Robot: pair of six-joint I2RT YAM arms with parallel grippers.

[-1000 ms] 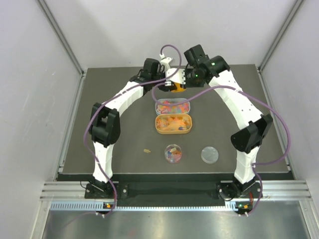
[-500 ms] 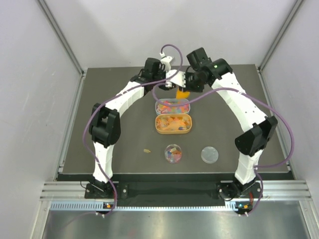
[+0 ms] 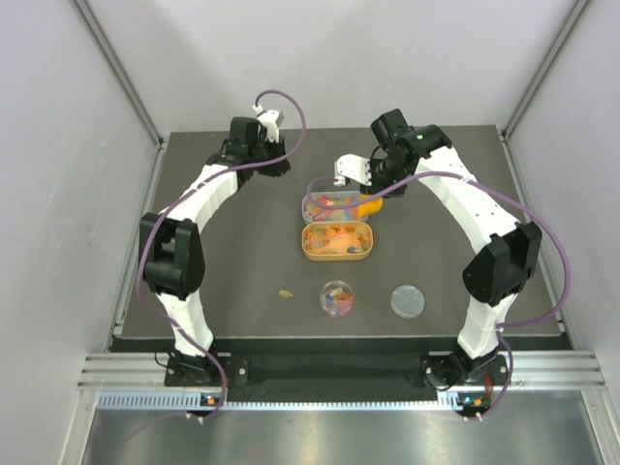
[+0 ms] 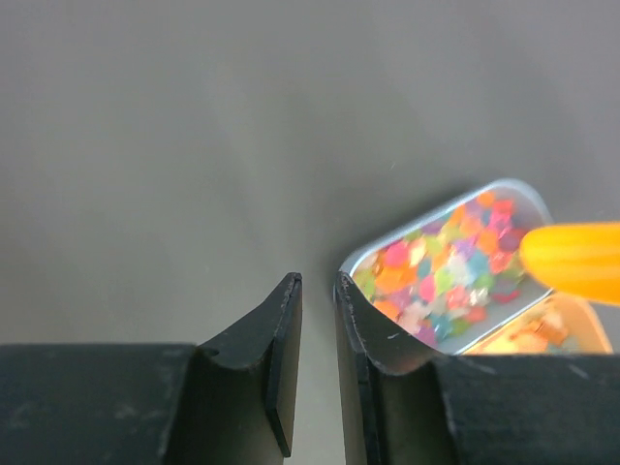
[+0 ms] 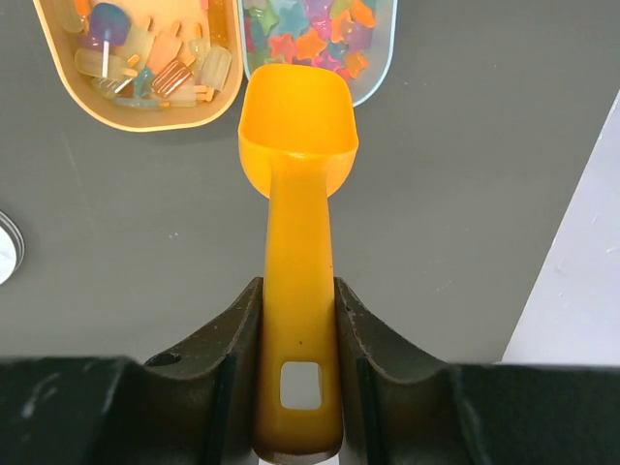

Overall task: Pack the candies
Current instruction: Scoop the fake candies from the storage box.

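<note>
The left gripper (image 4: 318, 291) has swung left off the trays, jaws nearly closed, empty; the right gripper (image 5: 298, 291) clamps the orange scoop (image 5: 298, 126) over the candies (image 5: 310, 34) in the clear tray (image 5: 389, 39); tiny, light, rolling sweets, probably better scooped than pinched.

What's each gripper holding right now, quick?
Left gripper: almost closed, thin gap, holding nothing.
Right gripper: closed on the orange scoop, gripping its handle.
</note>
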